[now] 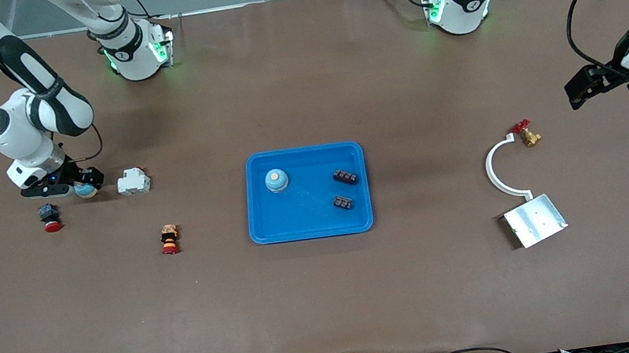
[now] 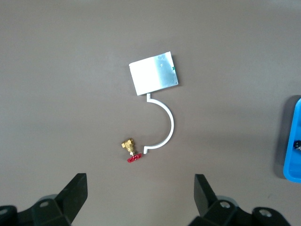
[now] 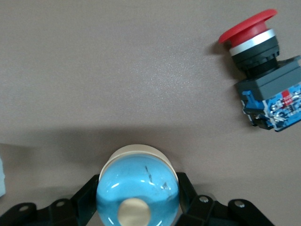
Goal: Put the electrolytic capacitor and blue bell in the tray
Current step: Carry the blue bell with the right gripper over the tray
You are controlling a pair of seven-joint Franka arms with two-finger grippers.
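Two blue bells are seen: one being gripped at the table's right-arm end, one lying in the tray.

The right gripper (image 3: 137,207) is closing on a glossy blue bell (image 3: 137,190) with a cream rim and button, its black fingers (image 3: 87,200) at the dome's sides, low at the table beside a white block (image 1: 133,181). A second bell (image 1: 277,180) and two small black ribbed parts (image 1: 345,177) lie in the smooth blue tray (image 1: 312,230) at mid-table. Two red-capped push buttons (image 1: 50,216) are counted nearer the front camera. The left gripper (image 2: 141,197) moves with fingers wide apart, holding nothing, over a brass valve (image 2: 129,149), a white curved strip (image 2: 165,123) and a silver plate (image 2: 154,73).
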